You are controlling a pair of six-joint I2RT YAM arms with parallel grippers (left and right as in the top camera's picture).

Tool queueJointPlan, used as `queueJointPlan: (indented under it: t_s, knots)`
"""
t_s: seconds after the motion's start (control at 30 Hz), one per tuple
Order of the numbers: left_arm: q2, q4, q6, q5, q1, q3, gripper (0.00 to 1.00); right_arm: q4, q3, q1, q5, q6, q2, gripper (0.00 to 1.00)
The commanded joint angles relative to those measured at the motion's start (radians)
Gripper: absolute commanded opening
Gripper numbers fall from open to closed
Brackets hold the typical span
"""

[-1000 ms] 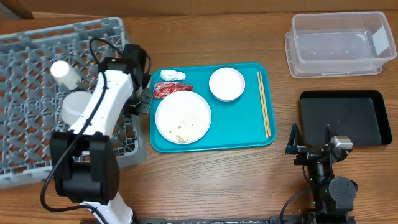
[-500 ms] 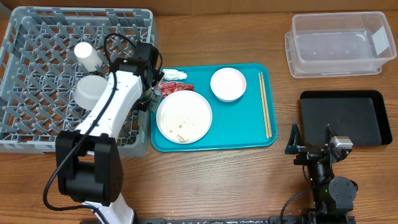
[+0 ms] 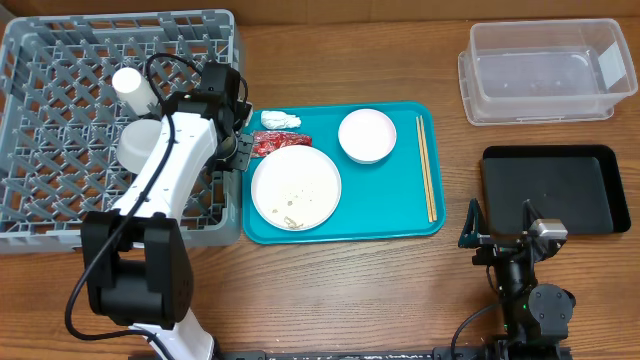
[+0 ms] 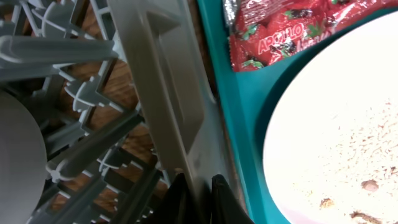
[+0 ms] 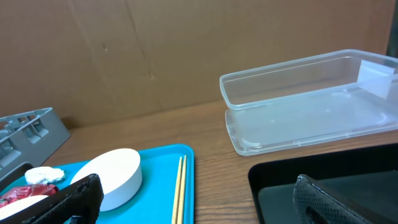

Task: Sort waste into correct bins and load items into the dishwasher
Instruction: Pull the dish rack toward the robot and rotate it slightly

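My left gripper (image 3: 238, 150) is shut on the right wall of the grey dish rack (image 3: 60, 215); its black fingers (image 4: 199, 193) pinch that wall (image 4: 165, 99). The rack holds a small white cup (image 3: 130, 85) and a light grey-blue bowl (image 3: 140, 145). The white plate (image 3: 295, 187) with rice scraps (image 3: 290, 215), the white bowl (image 3: 365, 135), the chopsticks (image 3: 425, 165), the white tissue (image 3: 278, 120) and the red wrapper (image 3: 275, 142) lie on the teal tray (image 3: 400, 225). My right gripper (image 3: 505, 240) is open and empty at the front right.
The clear tub (image 3: 545, 70) stands at the back right, with the black tray (image 3: 555, 190) in front of it. The rack's wall touches the teal tray's left edge (image 4: 239, 124). The right wrist view shows the tub (image 5: 311, 99), the chopsticks (image 5: 180, 193) and the bowl (image 5: 112, 174).
My left gripper, holding the rack's wall, has turned the skewed rack square to the table and pushed it toward the back. The right arm has not moved.
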Motion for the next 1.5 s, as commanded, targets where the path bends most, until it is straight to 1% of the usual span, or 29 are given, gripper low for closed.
queueJointPlan:
  t_s: [0.0, 0.2, 0.23, 0.27, 0.3, 0.33, 0.4, 0.43, 0.5, 0.53, 0.6, 0.77, 0.8, 0.87, 0.9, 0.93, 1.0, 1.03, 1.13, 1.17, 1.23, 1.3, 1.33, 1.4, 1.43, 1.47]
  knots:
    - [0.031, 0.004, -0.021, -0.142, 0.084, -0.002, 0.04, 0.006, -0.01, 0.005, 0.007, -0.007, -0.011, 1.0]
    - [0.031, -0.023, -0.021, -0.143, 0.106, -0.001, 0.04, 0.006, -0.01, 0.005, 0.007, -0.007, -0.011, 1.0]
    - [0.031, -0.026, -0.021, -0.143, 0.106, -0.001, 0.06, 0.006, -0.01, 0.005, 0.007, -0.007, -0.011, 1.0]
    - [0.031, -0.026, -0.021, -0.142, 0.106, -0.001, 0.09, 0.006, -0.01, 0.005, 0.007, -0.007, -0.011, 1.0]
    - [0.031, -0.026, -0.021, -0.142, 0.106, -0.001, 0.23, 0.006, -0.01, 0.005, 0.007, -0.007, -0.011, 1.0]
    - [0.031, -0.026, -0.021, -0.142, 0.104, 0.0, 0.26, 0.006, -0.01, 0.005, 0.007, -0.008, -0.011, 1.0]
    - [0.031, -0.029, -0.026, -0.142, 0.1, 0.006, 0.27, 0.006, -0.01, 0.005, 0.007, -0.007, -0.011, 1.0]
    - [0.031, -0.031, -0.037, -0.14, 0.098, 0.011, 0.29, 0.006, -0.01, 0.005, 0.007, -0.007, -0.011, 1.0]
    - [0.031, -0.043, -0.047, -0.113, 0.095, 0.034, 0.47, 0.006, -0.01, 0.005, 0.007, -0.007, -0.011, 1.0]
    - [0.031, -0.054, -0.047, -0.094, 0.095, 0.049, 0.51, 0.006, -0.01, 0.005, 0.007, -0.007, -0.011, 1.0]
    - [0.031, -0.087, -0.053, -0.045, 0.094, 0.098, 0.52, 0.006, -0.01, 0.005, 0.007, -0.007, -0.011, 1.0]
    - [0.031, -0.188, -0.127, 0.068, 0.094, 0.275, 0.54, 0.006, -0.01, 0.005, 0.007, -0.007, -0.011, 1.0]
    - [0.031, -0.206, -0.135, 0.09, 0.095, 0.311, 0.57, 0.006, -0.01, 0.005, 0.007, -0.007, -0.011, 1.0]
    - [0.03, -0.243, -0.14, 0.129, 0.094, 0.384, 0.65, 0.006, -0.01, 0.005, 0.007, -0.007, -0.011, 1.0]
    - [0.03, -0.256, -0.14, 0.142, 0.094, 0.412, 0.72, 0.006, -0.01, 0.005, 0.007, -0.007, -0.011, 1.0]
    - [0.03, -0.267, -0.14, 0.156, 0.095, 0.438, 0.83, 0.006, -0.01, 0.005, 0.007, -0.007, -0.011, 1.0]
    - [0.03, -0.283, -0.14, 0.215, 0.094, 0.484, 1.0, 0.006, -0.01, 0.005, 0.007, -0.007, -0.011, 1.0]
    - [0.03, -0.288, -0.141, 0.268, 0.094, 0.498, 1.0, 0.006, -0.01, 0.005, 0.007, -0.007, -0.011, 1.0]
    - [0.03, -0.328, -0.14, 0.492, 0.092, 0.513, 1.0, 0.006, -0.01, 0.005, 0.007, -0.007, -0.011, 1.0]
    - [0.03, -0.337, -0.14, 0.586, 0.092, 0.513, 1.0, 0.006, -0.01, 0.005, 0.007, -0.007, -0.011, 1.0]
    - [0.03, -0.328, -0.139, 0.761, 0.09, 0.513, 1.0, 0.006, -0.01, 0.005, 0.007, -0.007, -0.011, 1.0]
    - [0.03, -0.315, -0.14, 0.881, 0.079, 0.513, 1.0, 0.006, -0.01, 0.005, 0.007, -0.007, -0.011, 1.0]
    - [0.03, -0.308, -0.14, 0.91, 0.067, 0.513, 0.98, 0.006, -0.01, 0.005, 0.007, -0.007, -0.011, 1.0]
    - [0.03, -0.302, -0.14, 0.896, 0.024, 0.513, 0.96, 0.006, -0.01, 0.005, 0.007, -0.007, -0.011, 1.0]
    - [0.03, -0.298, -0.14, 0.849, -0.008, 0.513, 0.96, 0.006, -0.01, 0.005, 0.007, -0.007, -0.011, 1.0]
    - [0.031, -0.29, -0.14, 0.766, -0.053, 0.512, 0.95, 0.006, -0.01, 0.005, 0.007, -0.007, -0.011, 1.0]
